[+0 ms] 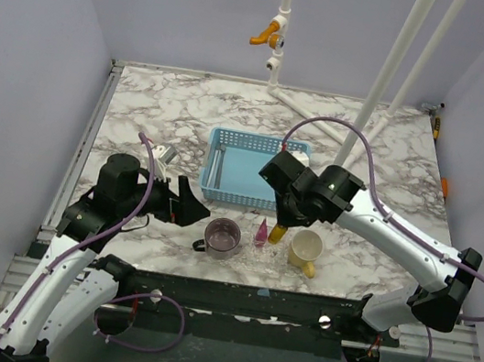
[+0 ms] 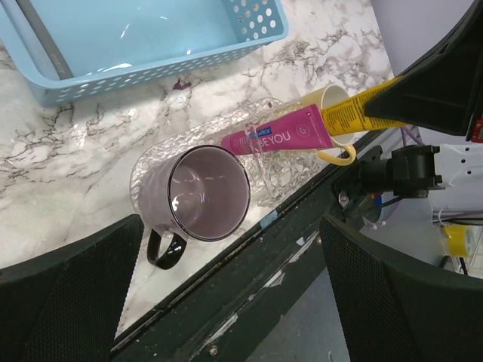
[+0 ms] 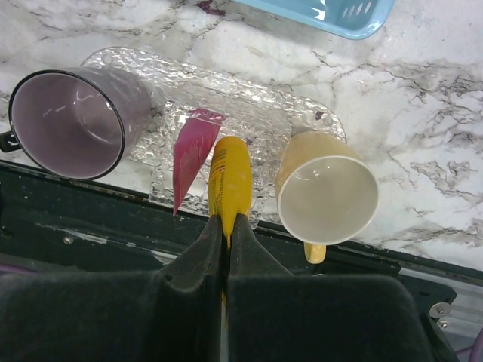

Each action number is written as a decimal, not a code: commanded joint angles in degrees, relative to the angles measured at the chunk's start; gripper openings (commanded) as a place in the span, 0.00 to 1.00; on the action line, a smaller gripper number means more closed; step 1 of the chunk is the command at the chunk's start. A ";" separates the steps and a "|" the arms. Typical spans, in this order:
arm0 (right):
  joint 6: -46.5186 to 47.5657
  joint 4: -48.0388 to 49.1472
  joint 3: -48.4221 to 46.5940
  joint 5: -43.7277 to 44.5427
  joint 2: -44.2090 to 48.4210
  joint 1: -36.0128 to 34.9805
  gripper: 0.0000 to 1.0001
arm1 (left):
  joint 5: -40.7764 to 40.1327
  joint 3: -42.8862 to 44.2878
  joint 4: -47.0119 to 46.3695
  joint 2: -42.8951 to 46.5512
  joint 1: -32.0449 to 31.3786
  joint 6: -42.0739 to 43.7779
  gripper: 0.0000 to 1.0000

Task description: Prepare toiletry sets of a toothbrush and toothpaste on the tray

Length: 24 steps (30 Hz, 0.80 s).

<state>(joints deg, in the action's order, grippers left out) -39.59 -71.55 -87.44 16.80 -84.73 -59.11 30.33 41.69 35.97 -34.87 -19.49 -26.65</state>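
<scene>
Right gripper is pinching the flat tail of the yellow toothpaste tube, fingers pressed tight together on it, and is holding it cap-end forward over the clear tray; cannot tell if the tube is touching the tray surface. The yellow tube is sitting between the pink toothpaste tube and the yellow mug, just beside both. The pink tube is standing upright on the tray, free of any gripper, label showing in the left wrist view, its flat end pointing up. The purple mug is standing upright at the tray's left end with its handle mostly toward the left, and the yellow mug is standing upright at the tray's right end, handle toward the near edge. The tray is sitting on the marble table close to the near edge, in front of the light-blue basket. A grey elongated item is lying along the basket's left side; too small to identify. Left gripper is hovering left of the purple mug, fingers spread wide, holding nothing and aiming toward the tray
</scene>
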 commanded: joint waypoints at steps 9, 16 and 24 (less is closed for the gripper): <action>-1.22 4.84 5.34 2.08 0.10 0.49 0.00 | -1.12 -0.69 -1.51 -0.27 0.27 0.55 0.99; -1.89 7.35 8.58 3.28 0.09 0.44 0.00 | -1.15 -0.82 -1.56 -0.42 0.33 0.53 0.99; -2.07 9.26 10.65 4.09 -0.23 0.44 0.00 | -1.41 -0.87 -1.51 -0.54 0.29 0.46 0.99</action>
<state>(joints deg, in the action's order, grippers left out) -40.93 -64.69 -77.89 18.63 -84.73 -59.11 30.30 41.54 35.66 -35.33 -19.49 -26.65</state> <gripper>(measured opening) 0.027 0.988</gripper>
